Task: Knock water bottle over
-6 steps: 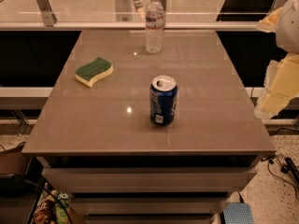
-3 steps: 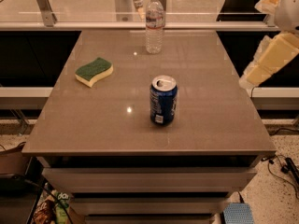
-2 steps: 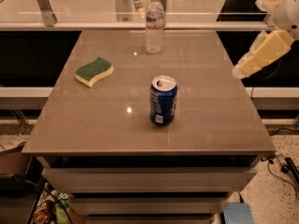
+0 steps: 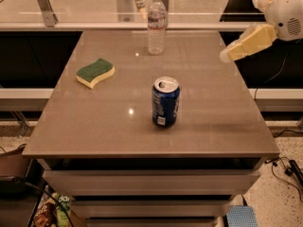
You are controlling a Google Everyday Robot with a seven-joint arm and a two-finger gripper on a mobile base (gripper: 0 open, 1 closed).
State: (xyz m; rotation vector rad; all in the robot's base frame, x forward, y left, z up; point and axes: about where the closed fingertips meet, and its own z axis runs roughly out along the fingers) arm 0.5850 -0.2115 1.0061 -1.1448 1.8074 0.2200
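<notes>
Behind the work surface runs a glass panel with metal posts [image 4: 45,6], and that backdrop worries me first: it sits just past the far edge, so a hard shove could send my target off the back. Next is the broad grey-brown tabletop [image 4: 94,126], smooth and glossy, where a low push may slide something rather than tip it. My cream-and-white robot arm [image 4: 255,37] reaches in from the right, with the pale yellow gripper [image 4: 227,56] hovering over the table's right edge, well apart from everything; whether it is spread or closed I cannot tell. The small clear ribbed plastic water bottle with a white cap [image 4: 156,25] stands upright near the far edge, centre. I judge I should strike it high, near the cap, sweeping leftward. If I come in too low or too near, I could clip the blue aluminium soda can [image 4: 165,102] standing mid-table. The green-and-yellow sponge [image 4: 95,72] at left lies where a toppled bottle might roll.
</notes>
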